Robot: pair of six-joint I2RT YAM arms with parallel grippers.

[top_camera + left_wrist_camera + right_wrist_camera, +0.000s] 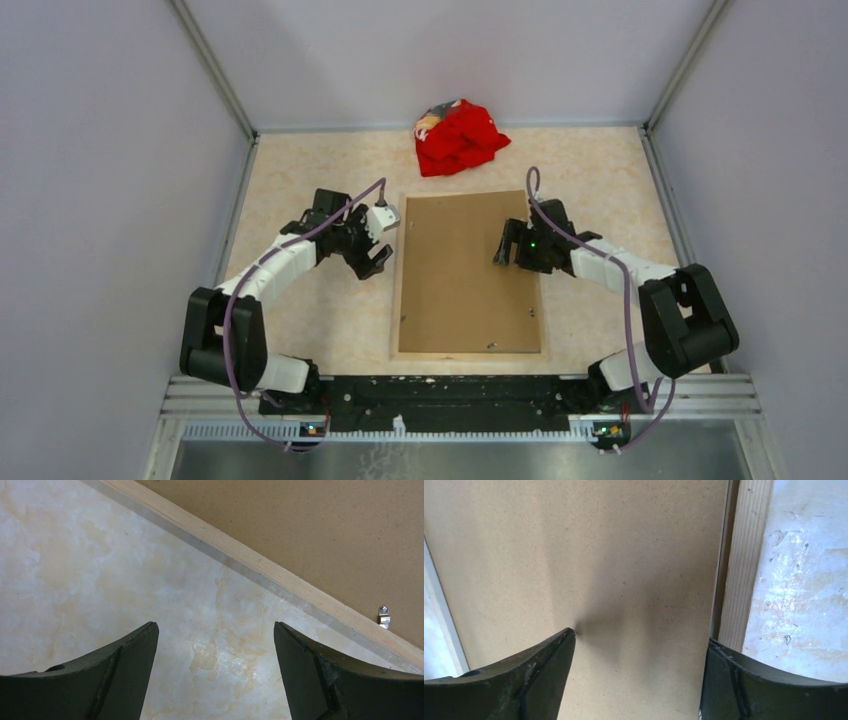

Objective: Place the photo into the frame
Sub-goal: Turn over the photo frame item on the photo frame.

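- The right claw (641,635) is spread wide and holds nothing. One finger tip is right by the brown backing board (624,555). The other hangs over the pale wood edge of the frame (741,580).
- The left claw (216,625) is spread wide too, and it is empty. It hangs over the bare surface (100,555), just beside the frame's left edge.
- The frame lies face down between the two claws. Its long side runs away from the arms.
- The photo cannot be seen. It is likely under the board.
- The right claw is already over the frame, so it is the nearer one. It looks best placed for the next move on the board.
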